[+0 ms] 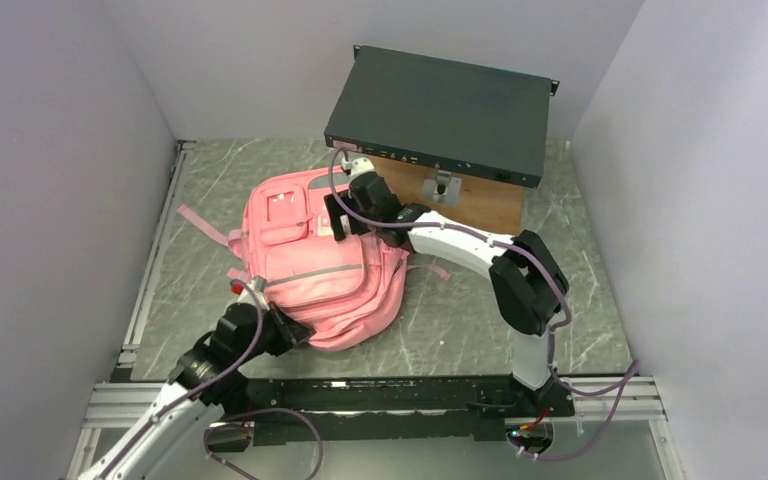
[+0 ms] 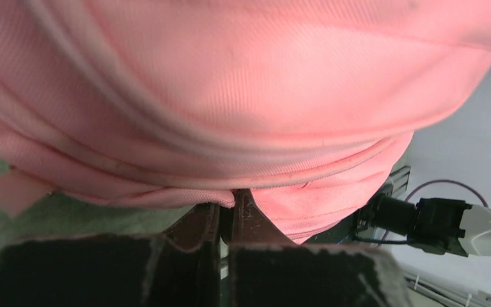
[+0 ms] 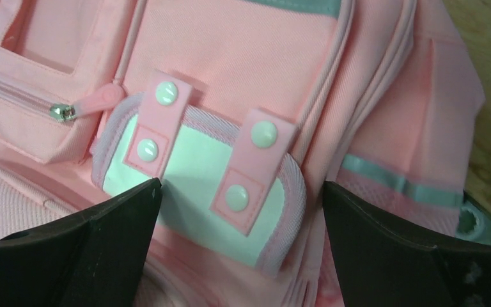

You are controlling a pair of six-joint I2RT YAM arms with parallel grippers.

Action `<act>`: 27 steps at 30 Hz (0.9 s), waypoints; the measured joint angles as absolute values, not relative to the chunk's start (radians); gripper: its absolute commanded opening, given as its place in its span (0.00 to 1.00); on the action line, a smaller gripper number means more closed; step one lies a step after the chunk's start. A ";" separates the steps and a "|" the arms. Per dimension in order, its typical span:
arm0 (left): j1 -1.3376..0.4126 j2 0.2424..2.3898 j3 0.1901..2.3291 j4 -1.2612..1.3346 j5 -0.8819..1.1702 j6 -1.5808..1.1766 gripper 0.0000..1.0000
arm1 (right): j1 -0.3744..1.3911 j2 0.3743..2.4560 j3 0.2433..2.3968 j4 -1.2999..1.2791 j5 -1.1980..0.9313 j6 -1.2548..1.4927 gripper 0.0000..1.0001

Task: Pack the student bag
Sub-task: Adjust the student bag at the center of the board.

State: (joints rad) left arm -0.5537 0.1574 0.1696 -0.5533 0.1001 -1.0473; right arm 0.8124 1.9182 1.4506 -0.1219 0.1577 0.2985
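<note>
Pink fabric fills everything ahead of the left gripper (image 2: 232, 208), the nearer of the two pincers. Its jaws are pressed tight together and their tips meet the student bag (image 1: 320, 270) at its bottom seam. They seem to nip a fold of that hem, but the tips sit half under the cloth, so the hold itself cannot be seen outright. From this pincer the bag lies straight ahead and a little above, bulging over the fingers. It rests flat on the table (image 1: 460, 320) with its front pockets up. Its long axis runs away from the left gripper, bottom end near and top end far.

Over that far end hangs the right gripper (image 1: 338, 215), jaws spread wide and holding nothing. Directly beneath it, between its fingers (image 3: 96, 249), is a pale mint patch (image 3: 192, 185) crossed by two pink snap tabs. A small zip pull (image 3: 64, 112) sits off to one side.

The bag looks closed, so the coming move is probably to open it. The right arm is nearer the top zips, while the left can anchor the base.

Beyond the right pincer, past the bag's top, stands a wooden box (image 1: 480, 200) carrying a dark flat unit (image 1: 440, 110), near enough to crowd a pull that way.
</note>
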 measured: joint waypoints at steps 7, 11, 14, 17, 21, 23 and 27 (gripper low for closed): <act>-0.633 0.394 0.148 -0.334 0.172 -1.050 0.00 | 0.851 1.612 1.171 -0.138 0.156 0.319 0.99; -0.640 0.479 0.206 -0.297 0.206 -1.008 0.00 | 0.883 1.415 1.011 -0.154 0.125 0.343 1.00; -0.641 0.506 0.239 -0.299 0.213 -0.984 0.16 | 0.891 1.347 0.945 -0.187 0.112 0.355 1.00; -0.641 0.480 0.242 -0.311 0.215 -0.958 0.46 | 0.886 1.322 0.907 -0.193 0.110 0.368 1.00; -0.651 0.392 0.252 -0.358 0.231 -0.926 0.82 | 0.855 1.235 0.813 -0.157 0.100 0.426 0.99; -0.653 0.353 0.282 -0.408 0.227 -0.904 0.89 | 0.805 1.161 0.735 -0.110 0.091 0.490 0.96; -0.652 0.369 0.430 -0.545 0.204 -0.819 0.99 | 0.680 1.029 0.559 0.026 0.072 0.646 0.83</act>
State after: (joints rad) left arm -0.6518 0.3687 0.4297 -0.5446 0.2035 -0.8192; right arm 0.6804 1.0290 0.5594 0.0257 0.0723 0.6460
